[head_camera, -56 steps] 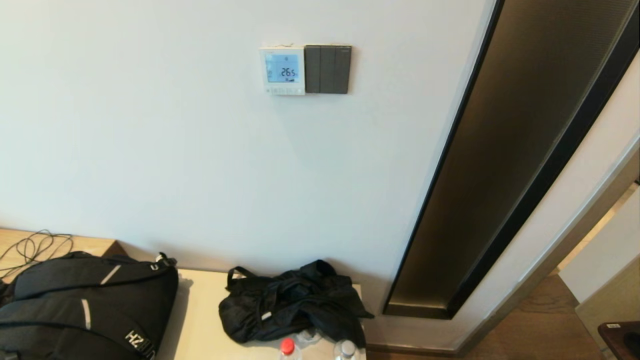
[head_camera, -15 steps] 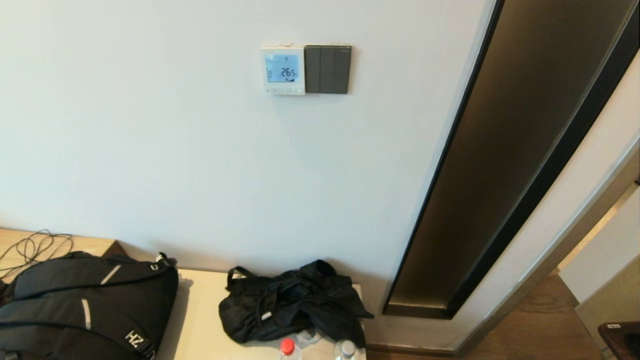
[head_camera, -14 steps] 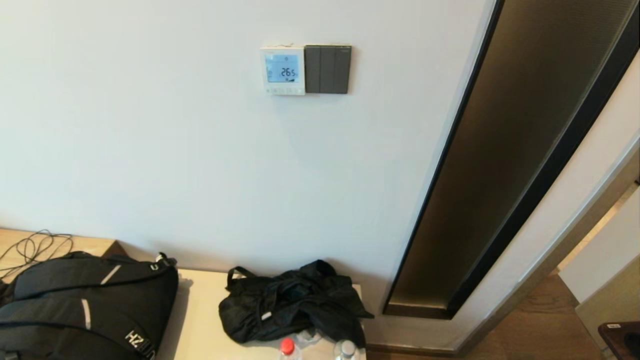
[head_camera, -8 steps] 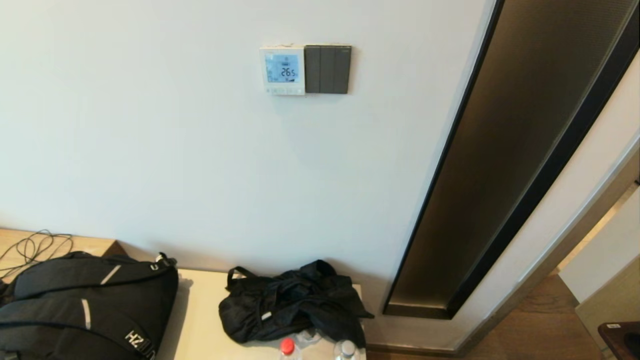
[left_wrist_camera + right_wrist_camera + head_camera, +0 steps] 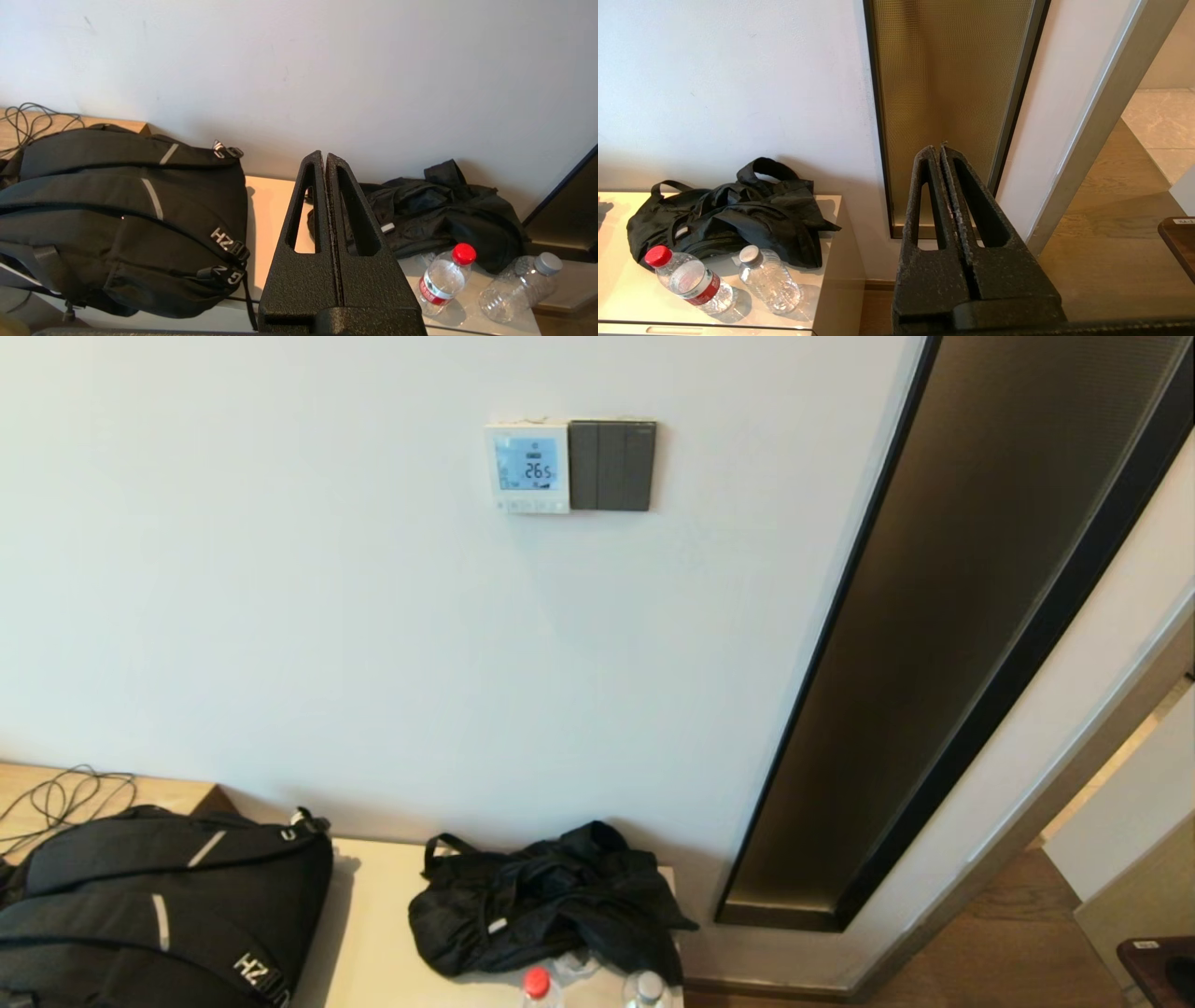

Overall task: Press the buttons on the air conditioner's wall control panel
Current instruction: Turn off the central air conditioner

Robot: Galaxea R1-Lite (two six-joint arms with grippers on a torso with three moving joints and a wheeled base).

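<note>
While the left gripper (image 5: 325, 158) and right gripper (image 5: 941, 151) sit pressed closed, the control panel (image 5: 527, 468) high above them needs light fingertip taps on its small, stiff bottom-row buttons.

Cabinet top (image 5: 373, 933): backpack (image 5: 159, 905), black bag (image 5: 541, 905), two bottles (image 5: 691, 280).

Black backpack (image 5: 159, 905) at the near left of a pale cabinet top (image 5: 373, 933), crumpled black bag (image 5: 546, 901) to its right against the wall, red-capped bottle (image 5: 537, 987) and grey-capped bottle (image 5: 646, 989) standing nearest, cables (image 5: 56, 800) far left, dark grey switch plate (image 5: 611, 466) high on the wall, bronze mesh panel (image 5: 943, 635) right.
</note>
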